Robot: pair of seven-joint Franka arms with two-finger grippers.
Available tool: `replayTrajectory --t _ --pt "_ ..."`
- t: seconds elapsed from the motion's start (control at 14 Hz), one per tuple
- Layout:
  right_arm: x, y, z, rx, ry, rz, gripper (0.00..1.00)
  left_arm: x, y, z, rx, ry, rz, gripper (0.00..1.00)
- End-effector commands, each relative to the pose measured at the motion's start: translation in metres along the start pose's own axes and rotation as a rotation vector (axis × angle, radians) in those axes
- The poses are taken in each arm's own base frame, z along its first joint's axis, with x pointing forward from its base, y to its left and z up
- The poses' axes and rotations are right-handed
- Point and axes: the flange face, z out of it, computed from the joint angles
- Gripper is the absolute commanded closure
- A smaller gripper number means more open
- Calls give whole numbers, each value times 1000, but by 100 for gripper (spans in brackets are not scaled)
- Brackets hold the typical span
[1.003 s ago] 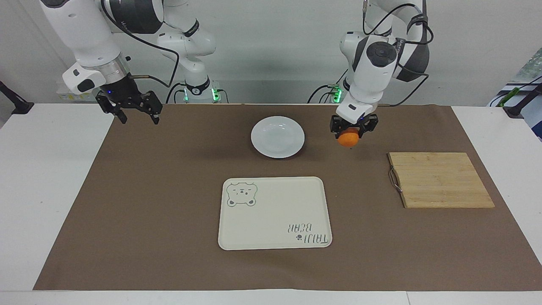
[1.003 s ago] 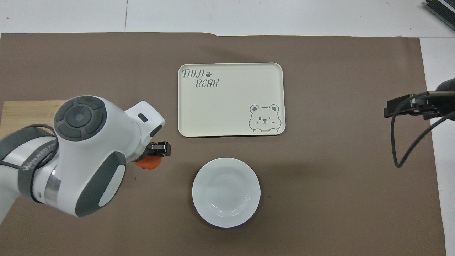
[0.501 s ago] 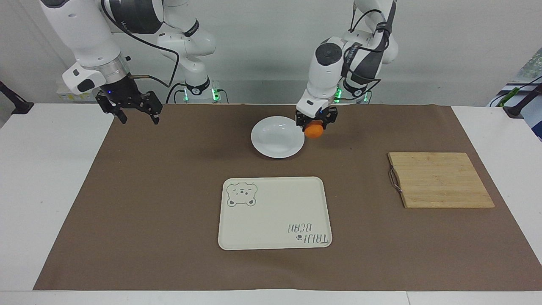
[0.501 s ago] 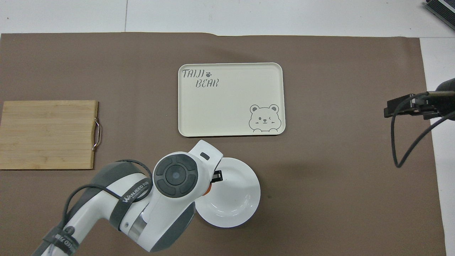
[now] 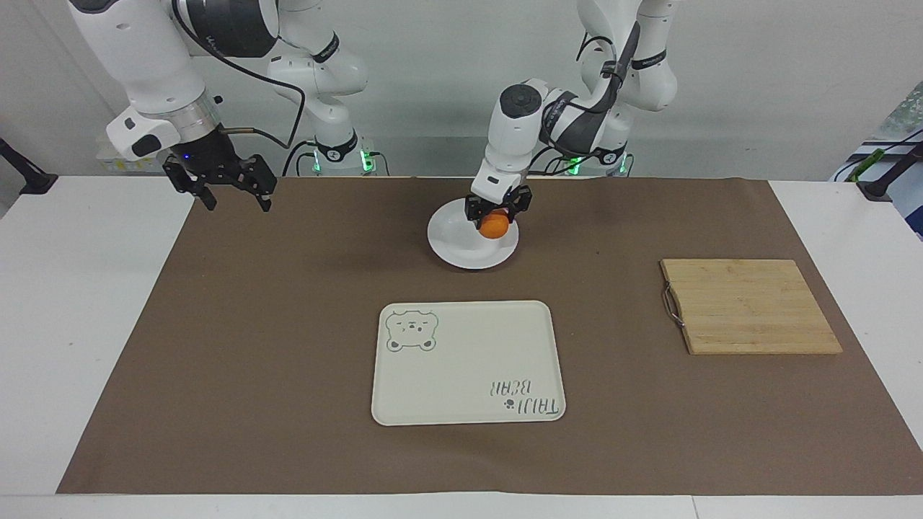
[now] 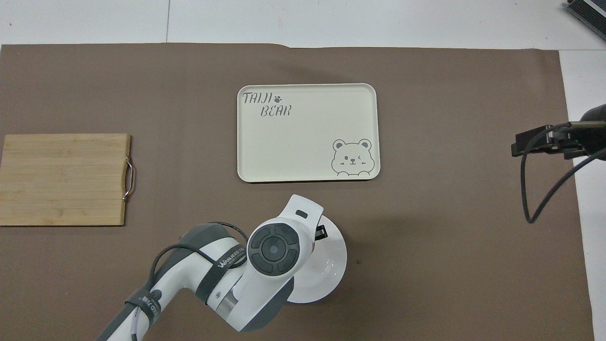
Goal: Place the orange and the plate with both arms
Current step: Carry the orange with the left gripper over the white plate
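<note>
The left gripper [image 5: 495, 215] pinches the orange [image 5: 493, 226] just above the white plate [image 5: 454, 241], directly beneath its fingers. The right gripper [image 5: 229, 189] waits with fingers spread at the brown mat's [image 5: 288, 324] edge.

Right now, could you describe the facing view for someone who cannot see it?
The left gripper holds the orange over the white plate. The right gripper waits open above the table's edge; a bear tray and cutting board lie nearby.
</note>
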Motion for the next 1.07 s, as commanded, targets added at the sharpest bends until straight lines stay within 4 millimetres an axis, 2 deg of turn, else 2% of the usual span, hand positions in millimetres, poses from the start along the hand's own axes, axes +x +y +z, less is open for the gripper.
replayTrajectory --t 0.0,0.07,0.21,0.29,0.57,0.72,0.86,1.0 --pt "0 1 -4 -15 -4 19 0 0 3 6 -4 -9 -16 80" --pt "0 2 -4 -15 -4 21 0 1 2 13 7 -16 -14 63" --pt "0 1 -4 -15 -4 19 0 0 1 15 18 -22 -19 17" --pt "0 2 -4 -15 -2 24 0 -1 0 14 22 -25 -20 0" --pt "0 7 -3 -17 -6 27 0 -1 -2 13 37 -33 -18 0" --pt "0 4 -3 -14 -5 21 0 4 -5 6 38 -34 -26 0" --pt "-5 -7 0 -10 -21 -32 0 11 -11 -8 57 -44 -33 0" --pt "-21 -12 10 44 -20 -143 0 29 -21 -27 80 -51 -45 0"
